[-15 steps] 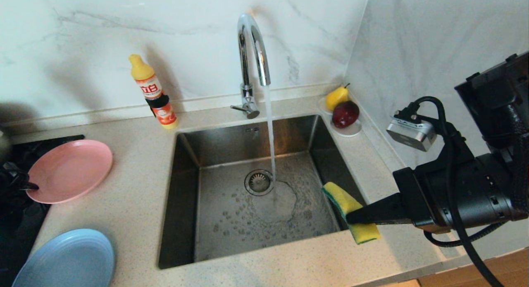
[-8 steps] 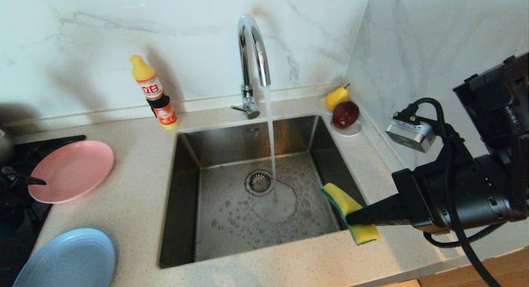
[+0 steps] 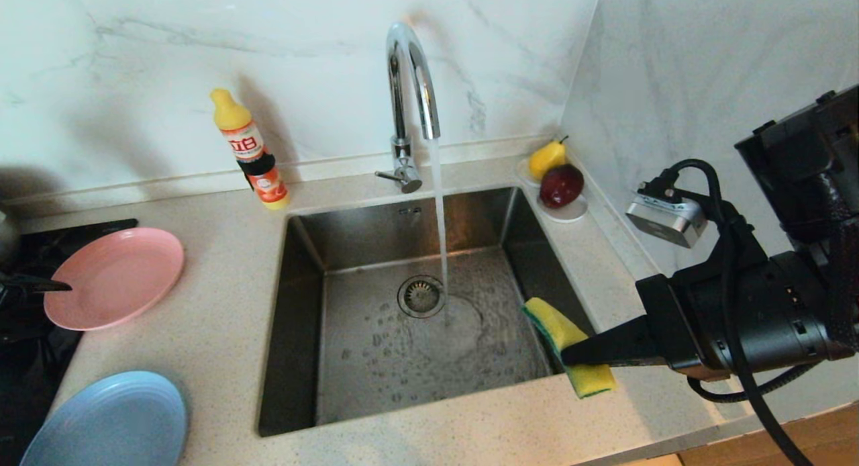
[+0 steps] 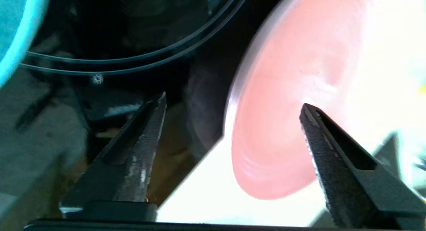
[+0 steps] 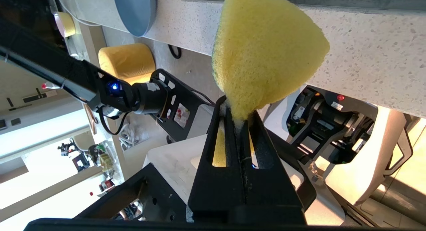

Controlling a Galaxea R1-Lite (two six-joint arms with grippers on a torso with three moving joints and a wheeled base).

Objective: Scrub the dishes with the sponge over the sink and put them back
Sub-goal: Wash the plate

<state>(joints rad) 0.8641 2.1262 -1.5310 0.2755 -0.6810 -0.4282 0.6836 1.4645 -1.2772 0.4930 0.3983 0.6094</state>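
Observation:
The pink plate (image 3: 114, 278) lies flat on the counter left of the sink (image 3: 298, 332). My left gripper (image 4: 233, 101) stands open around the plate's left rim, one finger (image 3: 47, 285) over the plate (image 4: 286, 124), not gripping it. The light-blue plate (image 3: 107, 419) rests at the front left. A teal edge (image 4: 10, 34), perhaps the bowl, shows in the left wrist view. My right gripper (image 3: 570, 352) is shut on the tail of the yellow-and-green sponge (image 3: 564, 335) at the sink's front right corner. In the right wrist view the sponge (image 5: 266, 51) sticks out from that gripper (image 5: 238, 114).
Water runs from the chrome tap (image 3: 409, 83) onto the basin floor beside the drain (image 3: 421, 295). A detergent bottle (image 3: 251, 157) stands behind the sink. A white saucer (image 3: 570, 213) with a pear (image 3: 547, 158) and a red fruit (image 3: 561, 184) sits in the back right corner. A black hob (image 3: 74, 229) lies at the far left.
My left gripper has opened around the pink plate's rim. The plate stays on the counter. The right arm and sponge have not moved.

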